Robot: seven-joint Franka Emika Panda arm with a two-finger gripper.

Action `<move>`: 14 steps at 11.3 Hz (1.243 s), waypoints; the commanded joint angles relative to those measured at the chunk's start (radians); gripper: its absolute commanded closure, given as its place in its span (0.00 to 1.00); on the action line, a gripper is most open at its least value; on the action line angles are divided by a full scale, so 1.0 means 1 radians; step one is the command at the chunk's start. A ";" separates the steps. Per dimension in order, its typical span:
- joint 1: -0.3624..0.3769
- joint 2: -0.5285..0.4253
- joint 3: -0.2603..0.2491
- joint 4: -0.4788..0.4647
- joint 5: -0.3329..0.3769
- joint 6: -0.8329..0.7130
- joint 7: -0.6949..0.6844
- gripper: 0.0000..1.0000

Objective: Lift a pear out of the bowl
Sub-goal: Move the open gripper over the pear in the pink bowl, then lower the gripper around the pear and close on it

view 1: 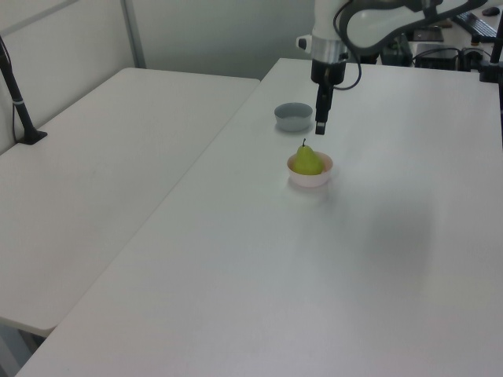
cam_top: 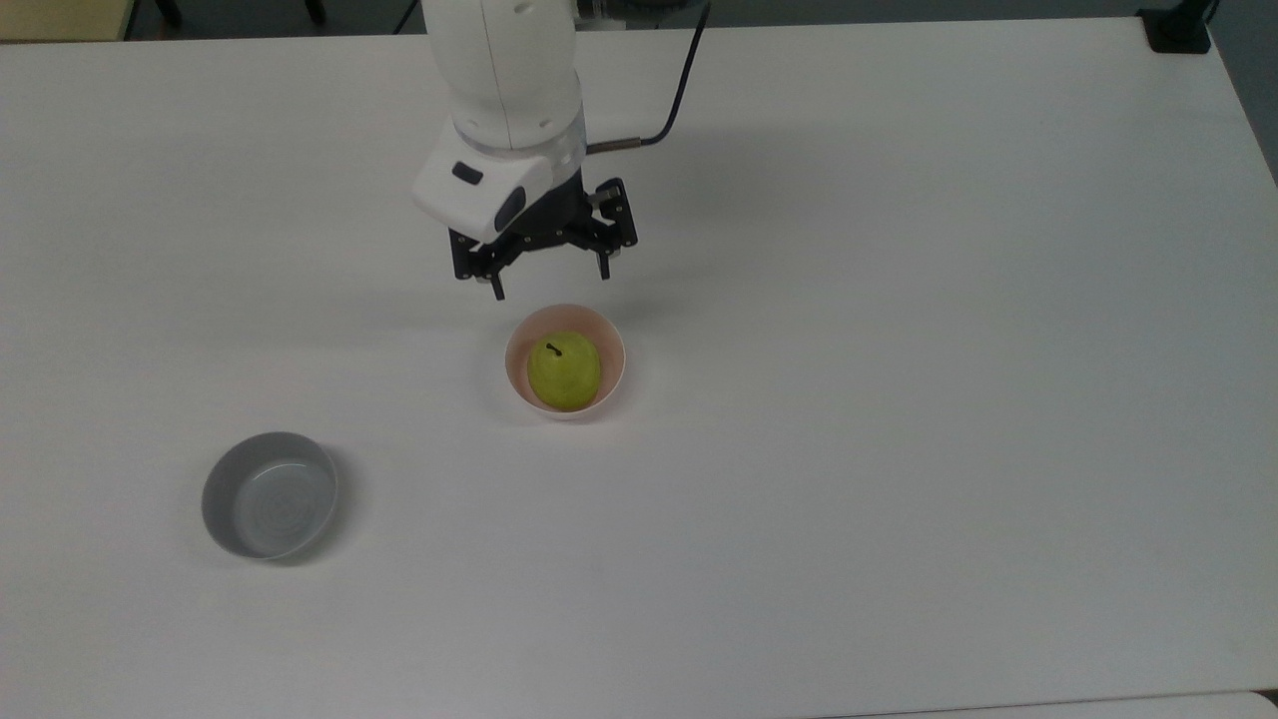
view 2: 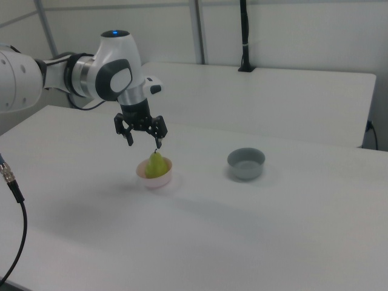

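Pear [cam_top: 564, 370] pickup is at the approach stage: the pincer [cam_top: 550, 276] hangs released, its two fingers spread wide and pointing down, holding nothing. In the top view it sits just above the bowl's far rim; in the right view its fingertips hover a little above the stem, not yet around the fruit.

The pear stands upright in the pink bowl [cam_top: 613, 348], stem up, filling most of the inside, with its top standing above the rim in the left view.

Recommended procedure for the step in hand:
- Centre the pincer over the pear before lowering, so that one finger passes on each side of the fruit.
- Lower only until the fingers bracket the widest part that stands clear of the rim. The gap between fruit and bowl wall looks narrow, so a finger may strike the rim.
- Clench gently; the rounded skin is likely to slip under an off-centre grip.
- Lift straight up so the light bowl is not dragged along.

The grey bowl [cam_top: 270, 494] stands well apart on the white bench [cam_top: 899, 399] and does not obstruct the path.
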 commanded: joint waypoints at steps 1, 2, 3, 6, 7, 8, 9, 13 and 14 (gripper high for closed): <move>0.022 0.045 -0.012 -0.031 -0.013 0.095 0.021 0.00; 0.024 0.064 -0.012 -0.048 -0.013 0.150 0.022 0.00; 0.024 0.085 -0.012 -0.049 -0.013 0.176 0.022 0.00; 0.024 0.116 -0.012 -0.050 -0.017 0.203 0.022 0.00; 0.024 0.125 -0.012 -0.049 -0.019 0.204 0.021 0.00; 0.024 0.130 -0.012 -0.050 -0.028 0.216 0.021 0.00; 0.024 0.133 -0.012 -0.052 -0.031 0.229 0.022 0.04; 0.025 0.150 -0.012 -0.052 -0.033 0.239 0.036 0.47; 0.033 0.151 -0.012 -0.052 -0.033 0.239 0.034 0.63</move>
